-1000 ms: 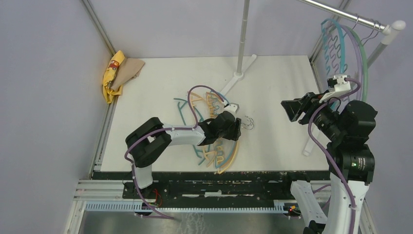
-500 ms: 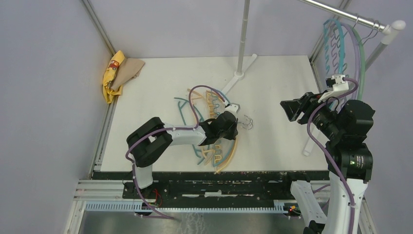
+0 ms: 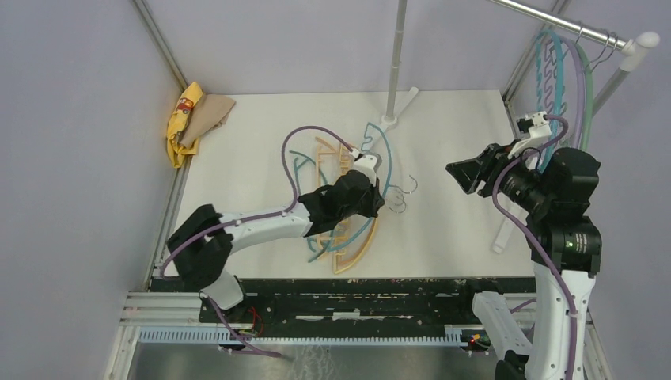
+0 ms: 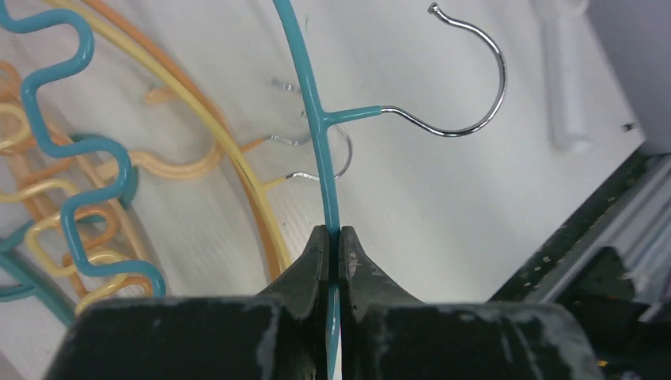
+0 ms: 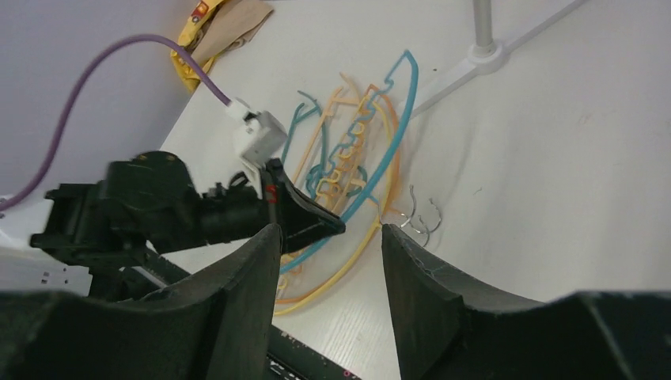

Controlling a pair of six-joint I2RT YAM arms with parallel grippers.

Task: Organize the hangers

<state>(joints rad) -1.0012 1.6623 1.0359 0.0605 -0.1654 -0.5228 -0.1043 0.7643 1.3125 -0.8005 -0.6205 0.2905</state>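
Though clamped shut between jaws of left gripper [image 4: 333, 241], w/ teal hanger [image 4: 305, 67] pinched on bare rim just below hook stem, looks like a narrow hold. Could swivel or slip in the pads if swung fast. Appears raised off table [image 3: 237, 134], tilted, right above pile of tan-orange and teal hangers [image 3: 340, 237] at front-centre. Can't tell if lower end of arc is free of pile; if snagged in wavy notches, would drag neighbours along or get yanked out of grip. Same w/ metal hook [image 4: 501, 75]: sits close over two other hooks [image 4: 346, 157] lying below, could catch on lift. Purple cable [image 5: 146, 36] loops over same area, another possible snag. Further out, right gripper [image 3: 467, 176] part open, empty, aimed at the lifted piece, prob for handover. Risk there: closing on a swinging rim and missing, or pulling vs left hold → bent plastic. Farthest, rail [image 3: 554, 20] at back right w/ several hung hangers [image 3: 546, 71] bunched near its end; could knock those or miss bar when adding one more.
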